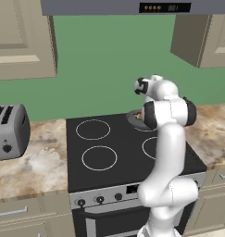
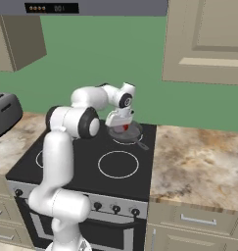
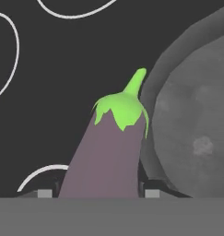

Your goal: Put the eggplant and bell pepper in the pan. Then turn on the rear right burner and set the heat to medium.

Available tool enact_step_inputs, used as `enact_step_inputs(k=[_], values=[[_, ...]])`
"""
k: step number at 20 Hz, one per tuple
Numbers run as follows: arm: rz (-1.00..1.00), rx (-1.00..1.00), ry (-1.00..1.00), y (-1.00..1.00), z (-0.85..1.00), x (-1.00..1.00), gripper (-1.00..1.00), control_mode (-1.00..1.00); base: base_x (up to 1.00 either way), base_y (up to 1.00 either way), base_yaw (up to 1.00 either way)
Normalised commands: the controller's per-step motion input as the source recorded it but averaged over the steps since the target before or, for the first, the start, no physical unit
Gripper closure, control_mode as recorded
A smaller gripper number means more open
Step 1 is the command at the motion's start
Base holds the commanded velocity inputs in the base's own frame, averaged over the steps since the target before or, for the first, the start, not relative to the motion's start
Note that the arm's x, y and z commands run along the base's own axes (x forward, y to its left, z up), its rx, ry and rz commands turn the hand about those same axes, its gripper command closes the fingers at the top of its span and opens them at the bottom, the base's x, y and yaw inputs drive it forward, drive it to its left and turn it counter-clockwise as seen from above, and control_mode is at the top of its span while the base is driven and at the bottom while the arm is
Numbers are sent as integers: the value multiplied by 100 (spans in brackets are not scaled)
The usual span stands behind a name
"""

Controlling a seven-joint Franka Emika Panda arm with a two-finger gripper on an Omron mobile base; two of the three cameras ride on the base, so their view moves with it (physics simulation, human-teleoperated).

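From the left base camera: white arm [image 1: 167, 152] rising over the black stovetop [image 1: 114, 152], wrist bent toward the grey pan [image 1: 134, 118] at the rear right, a speck of red bell pepper [image 1: 138, 114] peeking out beside the elbow; toaster [image 1: 9, 131] on the marble surface [image 1: 35, 164] to the left. From the right base camera: pincer [image 2: 121, 126] hanging just above the pan [image 2: 132, 132] on the rear right burner [image 2: 128, 139], something red at the pincer tips, thin dark handle pointing toward the front right. From the hand camera: pincer [image 3: 99, 193] clenched around the eggplant [image 3: 106, 156], purple body between the two fingertips [image 3: 44, 193], green stem pointing away, just beside the pan's rim [image 3: 152, 92] over black glass.
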Motion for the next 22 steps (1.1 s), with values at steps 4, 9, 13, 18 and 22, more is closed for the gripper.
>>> enact_step_inputs(k=[4, 9, 13, 18, 22], values=[[0, 0, 0, -7, -30, 30, 100, -100, 0, 0, 0], [0, 0, 0, -2, -30, 29, 100, -100, 0, 0, 0], [0, 0, 0, -1, -24, 30, 100, -100, 0, 0, 0], [0, 0, 0, -4, -17, 18, 100, -100, 0, 0, 0], [0, 0, 0, -2, -16, 8, 100, -100, 0, 0, 0]])
